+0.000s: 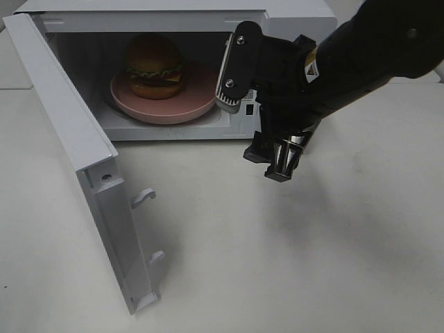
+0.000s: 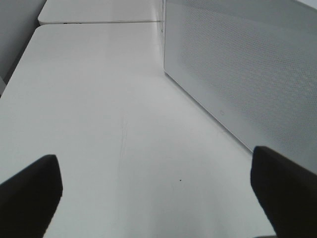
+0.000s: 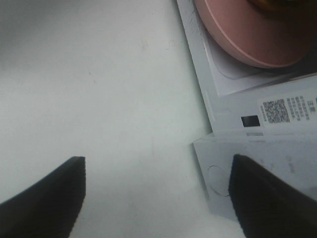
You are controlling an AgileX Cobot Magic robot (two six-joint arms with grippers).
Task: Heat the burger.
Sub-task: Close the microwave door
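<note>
The burger (image 1: 154, 66) sits on a round pink plate (image 1: 166, 104) inside the white microwave (image 1: 291, 14), whose door (image 1: 76, 152) stands wide open to the left. My right gripper (image 1: 277, 163) hangs just in front of the microwave's right front corner, pointing down at the table, open and empty. In the right wrist view the right gripper (image 3: 156, 198) is spread over bare table, with the plate's rim (image 3: 237, 34) beyond it. My left gripper (image 2: 156, 198) is open and empty above the table, beside a white perforated microwave panel (image 2: 247, 74). The left arm does not show in the exterior view.
The open door juts toward the front left, with two latch hooks (image 1: 142, 198) on its inner edge. The white table (image 1: 277, 263) spreads in front of the microwave. A label with a QR code (image 3: 275, 111) sits on the microwave's front frame.
</note>
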